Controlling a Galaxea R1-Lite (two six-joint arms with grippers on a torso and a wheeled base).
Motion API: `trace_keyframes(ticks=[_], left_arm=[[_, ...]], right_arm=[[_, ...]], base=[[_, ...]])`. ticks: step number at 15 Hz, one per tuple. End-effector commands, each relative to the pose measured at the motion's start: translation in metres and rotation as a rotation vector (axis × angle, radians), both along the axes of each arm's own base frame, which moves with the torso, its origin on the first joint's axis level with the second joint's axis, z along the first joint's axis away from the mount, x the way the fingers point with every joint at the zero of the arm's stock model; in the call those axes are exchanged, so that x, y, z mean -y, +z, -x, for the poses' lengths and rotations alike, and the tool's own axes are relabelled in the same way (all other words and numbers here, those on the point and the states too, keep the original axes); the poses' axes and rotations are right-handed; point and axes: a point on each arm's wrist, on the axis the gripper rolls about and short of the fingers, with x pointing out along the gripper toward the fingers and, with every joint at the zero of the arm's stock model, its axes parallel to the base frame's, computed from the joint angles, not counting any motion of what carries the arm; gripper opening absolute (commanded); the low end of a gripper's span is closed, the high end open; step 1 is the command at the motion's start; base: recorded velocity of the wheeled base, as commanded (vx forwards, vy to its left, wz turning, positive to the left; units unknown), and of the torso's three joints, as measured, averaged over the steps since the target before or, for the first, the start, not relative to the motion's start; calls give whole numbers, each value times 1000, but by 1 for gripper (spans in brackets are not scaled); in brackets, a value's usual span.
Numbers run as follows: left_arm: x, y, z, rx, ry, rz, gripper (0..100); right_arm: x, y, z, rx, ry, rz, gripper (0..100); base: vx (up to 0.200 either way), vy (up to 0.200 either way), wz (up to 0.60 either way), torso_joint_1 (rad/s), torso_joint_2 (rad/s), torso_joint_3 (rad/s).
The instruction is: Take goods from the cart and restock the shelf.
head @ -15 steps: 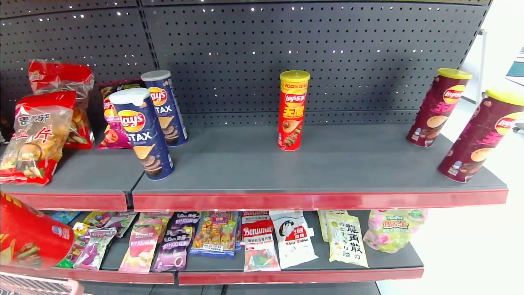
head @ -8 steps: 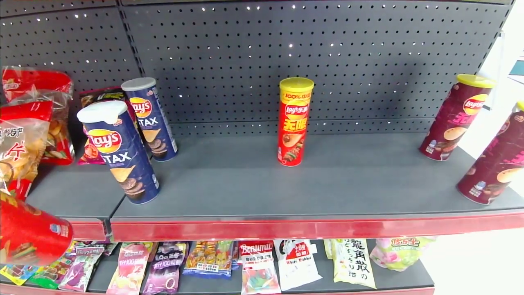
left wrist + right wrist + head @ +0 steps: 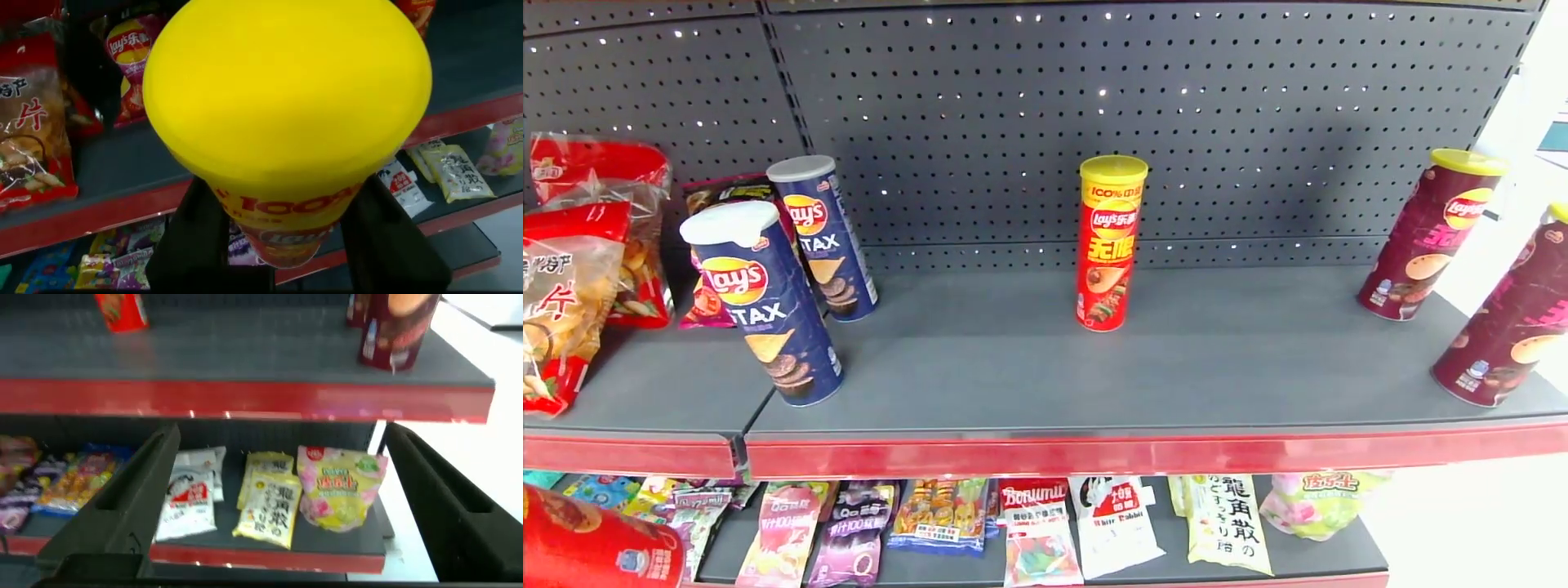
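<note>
**Pegboard shelf half bare, held can seen below the lip**

Grey pegboard [image 3: 1143, 98] behind, upper shelf [image 3: 1160, 367] broadly bare around one standing red can [image 3: 1109, 245]. Left gripper [image 3: 290, 245] clenched on the held can [image 3: 286, 98], red with a yellow lid, dark fingers [image 3: 196, 245] down both sides. In the head view, held can at the bottom left corner, now under the shelf's red lip; half a second back, level with that lip. Background steady meanwhile, so a true shift and turn of the hand, no camera shift. Right gripper [image 3: 278, 514] splayed wide, nothing between, facing the bags [image 3: 270, 498] on the lower shelf. Judged: placement not begun; needs raising over the lip first.
</note>
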Motion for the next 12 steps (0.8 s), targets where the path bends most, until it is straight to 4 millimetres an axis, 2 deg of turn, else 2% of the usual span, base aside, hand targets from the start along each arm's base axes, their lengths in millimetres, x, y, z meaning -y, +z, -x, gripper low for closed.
trace_keyframes(ticks=[1, 3, 5, 6, 8, 10, 12], left_arm=[[0, -6, 0, -9, 0, -5, 0], [0, -5, -3, -22, 10, 1, 0], [0, -4, -7, -39, 5, 2, 0], [0, -3, -8, -44, 6, 3, 0], [0, -3, -7, -38, 7, 3, 0], [0, -1, -6, -21, 15, 2, 0], [0, 2, -6, -13, 16, 3, 0]], right_arm=[[-3, 134, -58, -78, 107, -76, 100], [-11, 167, -100, -113, 186, 10, 100], [-30, 180, -144, -180, 303, 45, 100], [-44, 178, -158, -209, 395, 87, 100], [-56, 171, -182, -237, 474, 131, 100], [-71, 161, -217, -235, 734, 152, 100], [-76, 151, -250, -282, 767, 146, 100]], base=[[0, 0, 0, 0, 0, 0], [0, 0, 0, 0, 0, 0], [0, 0, 0, 0, 0, 0], [0, 0, 0, 0, 0, 0], [0, 0, 0, 0, 0, 0], [0, 0, 0, 0, 0, 0], [0, 0, 0, 0, 0, 0]])
